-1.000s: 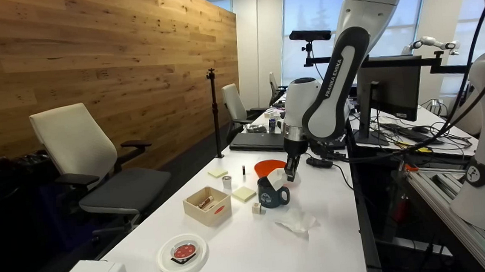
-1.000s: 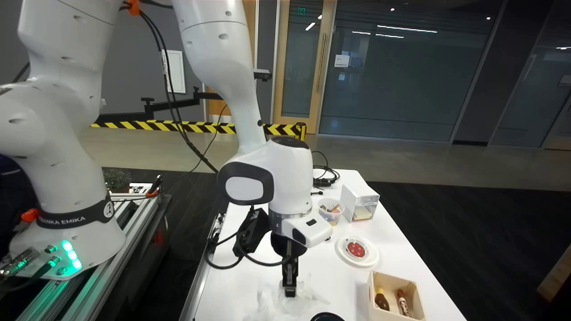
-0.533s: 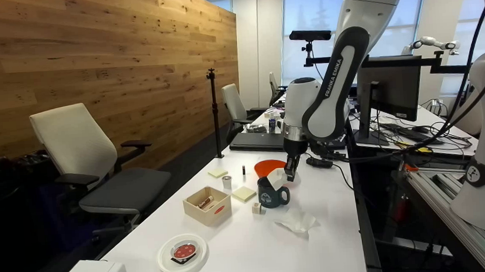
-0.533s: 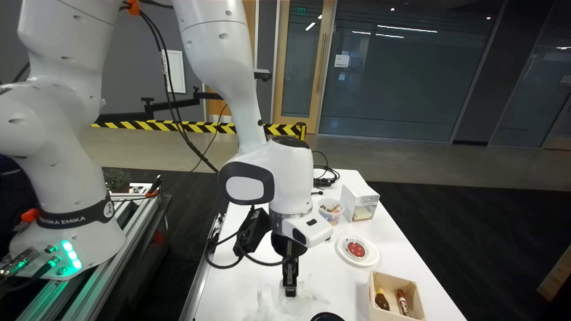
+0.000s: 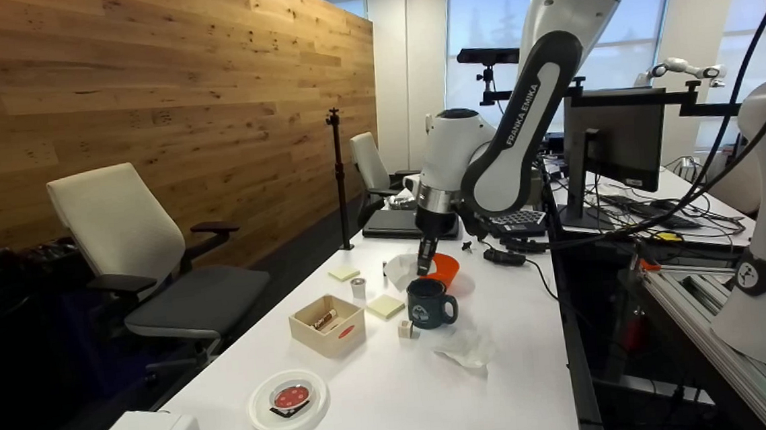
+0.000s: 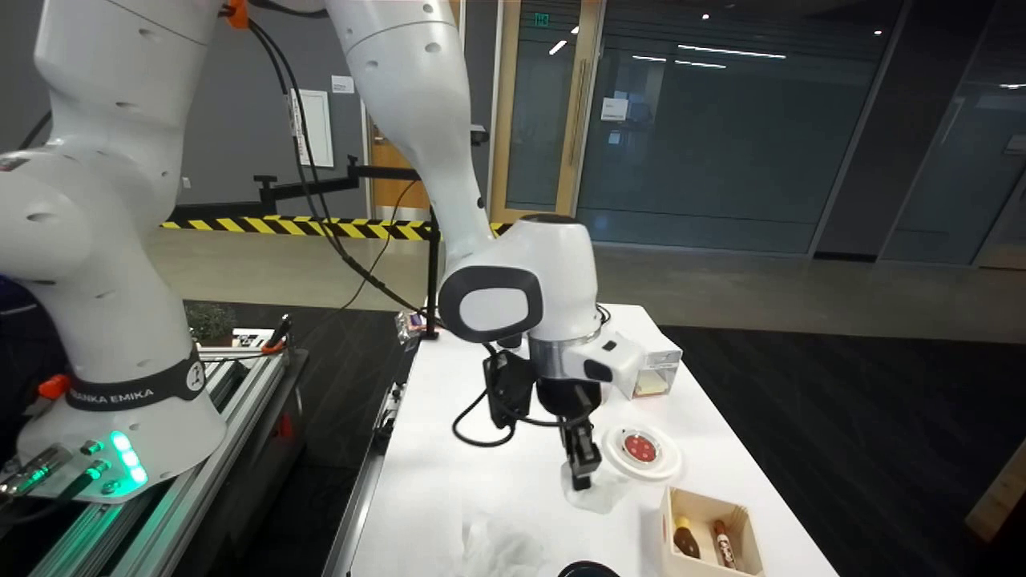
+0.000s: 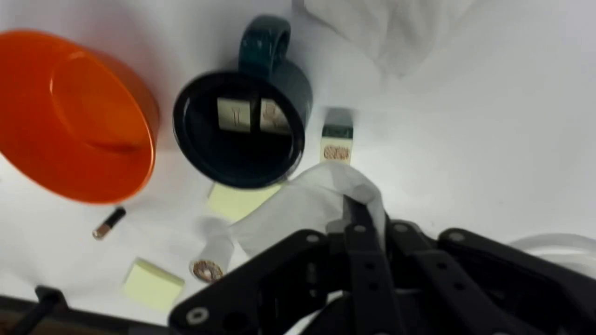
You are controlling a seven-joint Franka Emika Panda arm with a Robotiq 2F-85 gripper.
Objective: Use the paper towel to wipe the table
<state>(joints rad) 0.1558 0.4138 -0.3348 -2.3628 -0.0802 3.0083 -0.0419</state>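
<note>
My gripper is shut on a thin white paper towel, which hangs beside the fingers and seems to be above the table. In an exterior view the gripper and held towel appear just left of the plate. In the wrist view the fingertips are partly covered by the towel, which spreads left towards the mug's rim. A second crumpled white sheet lies on the table near the mug; it also shows in the wrist view. The table has a smooth white top.
A dark mug with small blocks inside and an orange bowl stand close to the gripper. A small block, yellow note pads, a small cup, a tan box and a white plate lie around.
My gripper has moved across the table, away from the robot base, and risen slightly, carrying the towel from beside the mug's handle to behind the mug. The second sheet stays in place.
</note>
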